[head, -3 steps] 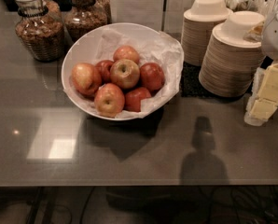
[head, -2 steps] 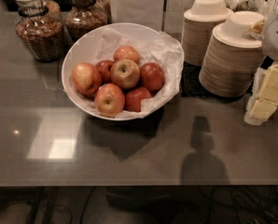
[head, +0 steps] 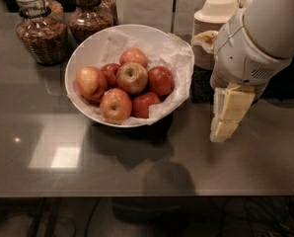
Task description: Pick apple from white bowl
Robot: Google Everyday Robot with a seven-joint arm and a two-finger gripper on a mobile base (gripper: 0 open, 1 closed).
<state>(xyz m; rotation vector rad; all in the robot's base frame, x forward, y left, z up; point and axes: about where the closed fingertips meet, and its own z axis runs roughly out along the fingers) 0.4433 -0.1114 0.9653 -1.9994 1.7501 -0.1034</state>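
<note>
Sitting in white bowl [head: 86, 46], apple [head: 132, 77], left of pincer [head: 229, 115], well apart

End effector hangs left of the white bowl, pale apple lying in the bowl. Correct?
No: the camera view shows the end effector right of the white bowl, not left. The pale apple does lie in the bowl.

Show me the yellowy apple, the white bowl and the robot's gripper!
apple [head: 132, 77]: camera view, top, by the stem dimple.
white bowl [head: 90, 47]: camera view, bare inner wall.
gripper [head: 222, 131]: camera view, lower tip, beside the bowl.
</note>
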